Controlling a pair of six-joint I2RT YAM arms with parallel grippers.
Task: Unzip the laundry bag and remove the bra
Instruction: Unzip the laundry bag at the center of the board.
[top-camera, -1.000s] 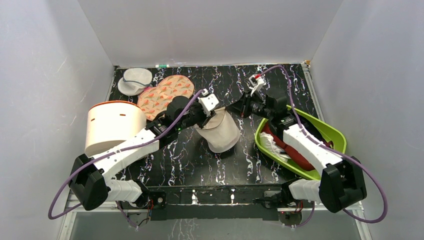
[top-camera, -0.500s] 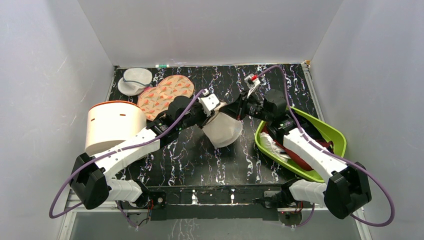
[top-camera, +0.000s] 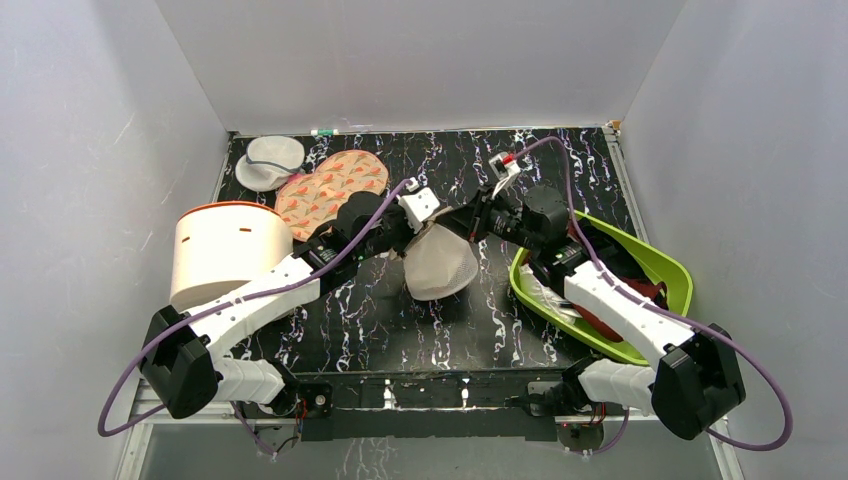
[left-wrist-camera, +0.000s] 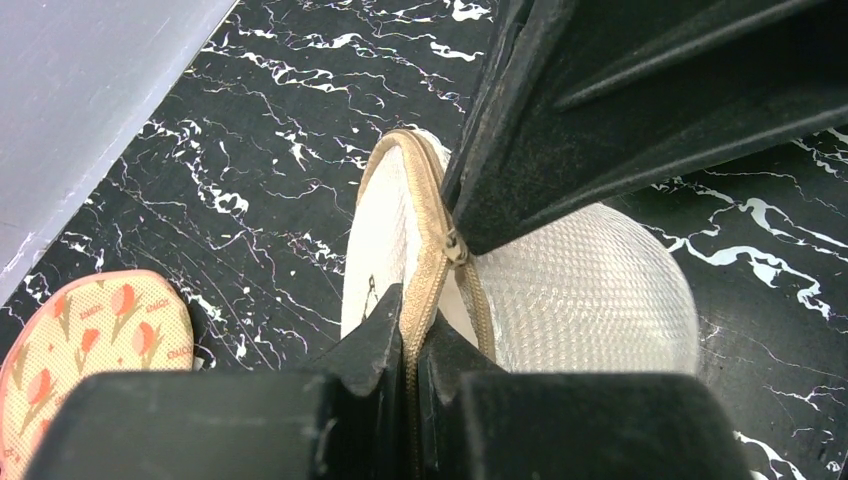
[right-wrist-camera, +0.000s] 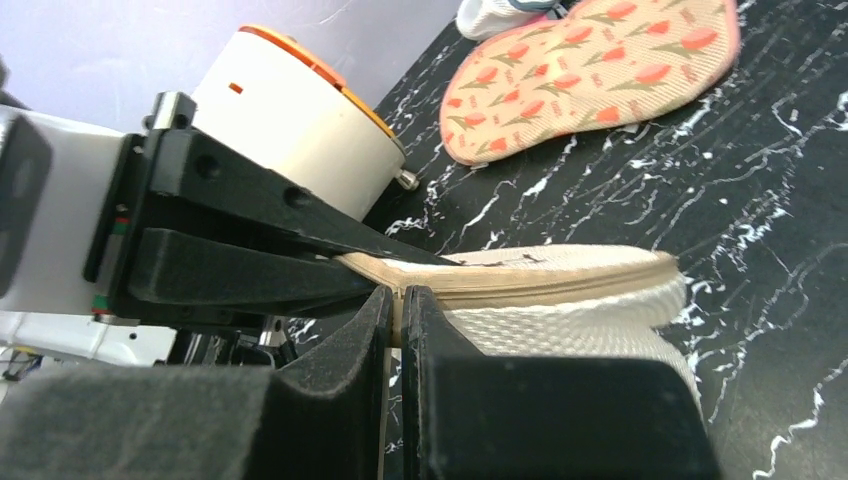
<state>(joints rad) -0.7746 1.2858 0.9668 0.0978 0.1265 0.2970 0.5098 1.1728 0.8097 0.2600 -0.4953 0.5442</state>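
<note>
The laundry bag (top-camera: 440, 268), a cream-white mesh pod with a tan zipper, is held on edge above the middle of the table. My left gripper (top-camera: 418, 232) is shut on its zipper rim (left-wrist-camera: 428, 262), with the tape pinched between the fingertips (left-wrist-camera: 385, 325). My right gripper (top-camera: 458, 226) comes from the right and is shut on the zipper rim (left-wrist-camera: 456, 250) just past the left jaws. In the right wrist view the right gripper (right-wrist-camera: 398, 300) pinches the tan rim of the bag (right-wrist-camera: 580, 325). The zipper looks closed. The bra is hidden.
A white tub with an orange rim (top-camera: 222, 250) stands at the left. A tulip-patterned pad (top-camera: 330, 185) and a small greyish mesh pod (top-camera: 270, 160) lie at the back left. A green basket (top-camera: 660, 262) with maroon garments (top-camera: 600, 325) sits under the right arm.
My right gripper has moved left and closed in on the bag's zipper beside the left jaws. The bag has turned more on edge and risen slightly.
</note>
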